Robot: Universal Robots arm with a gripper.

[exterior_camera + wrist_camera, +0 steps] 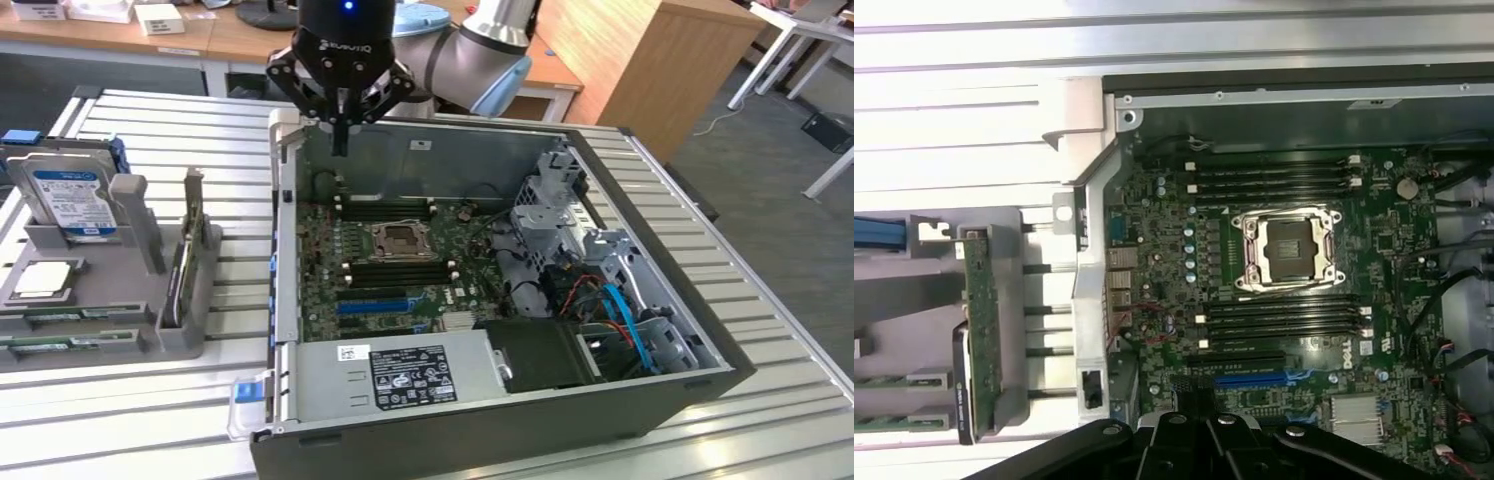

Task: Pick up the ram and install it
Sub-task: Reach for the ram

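A: Ram (pixel 74 344)?
B: Lying in gray holder (pixel 160 340) on surface (pixel 147 425), ext. view's left. Holder's edge cut off (chips too small to read).
A: Tool (pixel 342 143)?
B: Jaws fully closed, empty, above PC case (pixel 441 445) back wall, well apart from ram.

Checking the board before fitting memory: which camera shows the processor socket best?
The wrist view: it looks straight down on the processor socket, frame and all. The exterior view shows the socket farther off, at a slant.
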